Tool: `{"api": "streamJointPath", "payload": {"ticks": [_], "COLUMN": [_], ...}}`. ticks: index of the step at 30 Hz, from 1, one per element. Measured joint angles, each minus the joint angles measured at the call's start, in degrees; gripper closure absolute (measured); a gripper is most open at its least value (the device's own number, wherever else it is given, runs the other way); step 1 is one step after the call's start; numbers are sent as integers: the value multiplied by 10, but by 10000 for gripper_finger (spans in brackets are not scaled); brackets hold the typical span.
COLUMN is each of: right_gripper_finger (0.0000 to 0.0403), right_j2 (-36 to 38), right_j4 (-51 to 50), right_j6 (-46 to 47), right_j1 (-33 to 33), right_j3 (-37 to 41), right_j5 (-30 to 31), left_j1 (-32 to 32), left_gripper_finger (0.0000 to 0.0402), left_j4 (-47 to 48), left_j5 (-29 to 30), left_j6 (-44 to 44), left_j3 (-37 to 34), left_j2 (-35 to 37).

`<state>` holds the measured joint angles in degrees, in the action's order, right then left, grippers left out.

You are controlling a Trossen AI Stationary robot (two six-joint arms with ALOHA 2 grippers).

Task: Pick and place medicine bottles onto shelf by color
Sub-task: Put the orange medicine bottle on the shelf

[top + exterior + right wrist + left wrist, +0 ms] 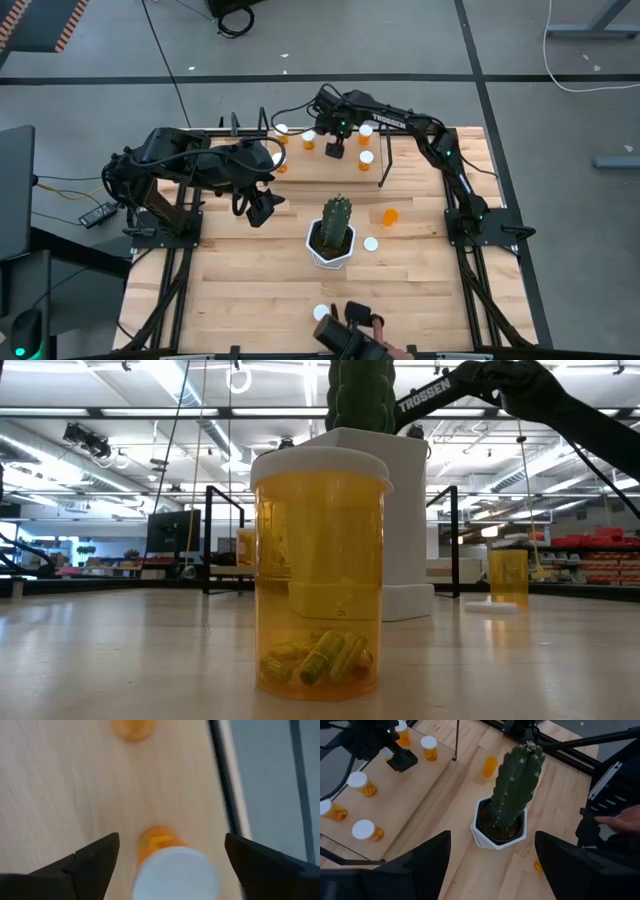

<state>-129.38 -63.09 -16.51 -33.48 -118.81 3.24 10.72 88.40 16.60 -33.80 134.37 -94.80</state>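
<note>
Left to right across the table: my left gripper [262,208] is hanging spread and empty over bare boards, beside the tall green ribbed cactus in its white faceted pot [332,236]. My right gripper [167,851] is hovering over the low light-wood shelf with thin black rod ends [385,150], fingers wide apart and gripping nothing, a small translucent-orange pill bottle with a round white cap [167,865] standing free between them. Several more capped bottles are standing along the shelf; an uncapped orange bottle [390,216] is waiting on the table right of the cactus, a loose white cap [371,243] near it. I am judging these light, rigid and slick-walled, so best pinched across the body just under the cap. Label colours are too small to read; the shelf's lower tier is hidden from above.
</note>
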Motion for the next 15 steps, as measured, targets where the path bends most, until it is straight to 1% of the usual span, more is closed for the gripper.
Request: {"api": "streamJointPath", "payload": {"ticks": [5,15], "right_gripper_finger": [31,31], "right_j2": [0,0], "right_j4": [-24,-135], "right_j6": [8,56], "right_j1": [-3,-3], "right_j3": [-38,-135], "right_j5": [2,3], "left_j1": [0,0], "left_gripper_finger": [109,109], "left_j4": [0,-1], "left_j5": [0,0], "left_j6": [0,1], "left_j3": [0,0], "left_j2": [0,0]}}
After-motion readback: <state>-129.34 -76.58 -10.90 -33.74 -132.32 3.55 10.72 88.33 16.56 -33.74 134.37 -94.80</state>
